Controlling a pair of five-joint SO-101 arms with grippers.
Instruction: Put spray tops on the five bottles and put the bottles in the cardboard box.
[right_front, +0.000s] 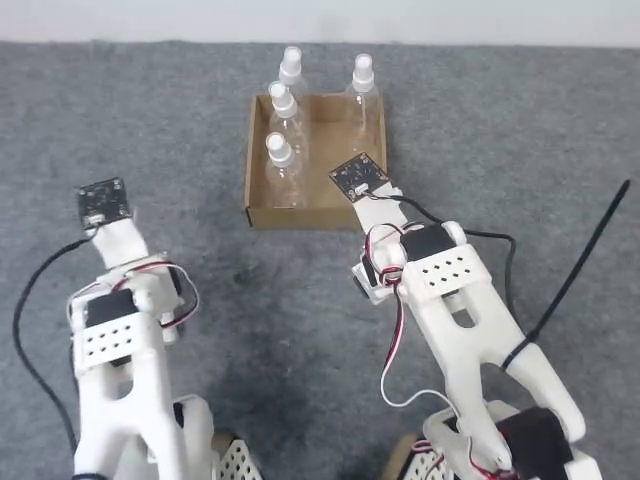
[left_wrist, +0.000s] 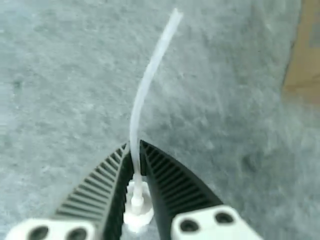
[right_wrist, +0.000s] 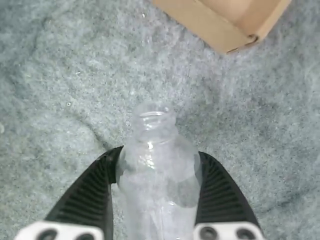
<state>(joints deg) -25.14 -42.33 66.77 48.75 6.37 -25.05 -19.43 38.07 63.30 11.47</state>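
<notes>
My left gripper (left_wrist: 134, 147) is shut on a white spray top (left_wrist: 136, 202), whose thin dip tube (left_wrist: 145, 85) points away over the grey carpet. My right gripper (right_wrist: 159, 155) is shut on a clear bottle (right_wrist: 152, 122) with an open neck and no top, held just short of the cardboard box (right_wrist: 225, 22). From above, the right arm (right_front: 450, 280) ends at the box's (right_front: 262, 215) near right corner and the left arm (right_front: 120, 300) stands to the box's left. Two capped bottles (right_front: 283, 170) stand inside the box.
Two more capped bottles (right_front: 291, 68) (right_front: 363, 78) stand at the box's far edge; I cannot tell if they are inside or behind it. A black strap (right_front: 580, 270) sticks up beside the right arm. Grey carpet (right_front: 500, 130) covers the table.
</notes>
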